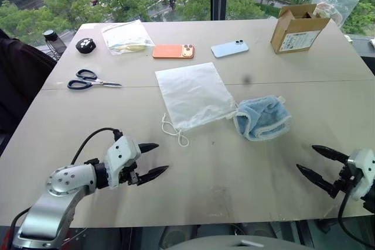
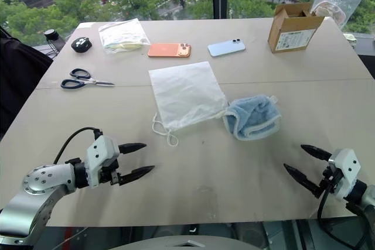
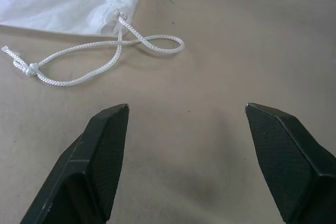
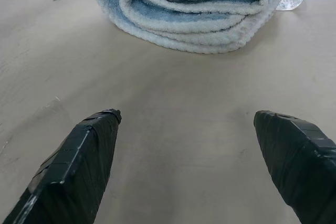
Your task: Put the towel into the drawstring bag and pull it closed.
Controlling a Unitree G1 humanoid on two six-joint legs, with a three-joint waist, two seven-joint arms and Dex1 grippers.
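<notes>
1. near the middle of the beige worktop (image 1: 304, 80) lies the thin translucent white drawstring bag (image 1: 192, 94), flat, with its mouth toward the near edge and its white cord drawstrings (image 1: 173, 130) looped loosely on the surface just beyond the mouth.
2. just to the right of the bag sits the small light-blue fluffy terry towel (image 1: 262, 117) with paler trim, folded into a loose bundle; it looks to touch the bag's near right corner.
3. by the near left corner, the left gripper (image 1: 152, 160) hovers over bare worktop, its two black fingers spread wide with nothing between them; the wrist view shows the knotted cord just ahead of the fingertips (image 3: 107, 129), not touching.
4. by the near right corner, the right gripper (image 1: 316, 163) is likewise spread wide and holds nothing; in its wrist view the folded towel lies ahead of it, apart from the fingers (image 4: 89, 140).
5. along the far edge, from left to right: a round black object (image 1: 85, 45), a clear zip bag with yellow contents (image 1: 126, 36), an orange phone (image 1: 173, 51), a pale-blue phone (image 1: 229, 48), and an open brown cardboard box (image 1: 297, 28) at the far right corner.
6. toward the left edge, black-handled scissors (image 1: 88, 80) lie well apart from the drawstring bag.
</notes>
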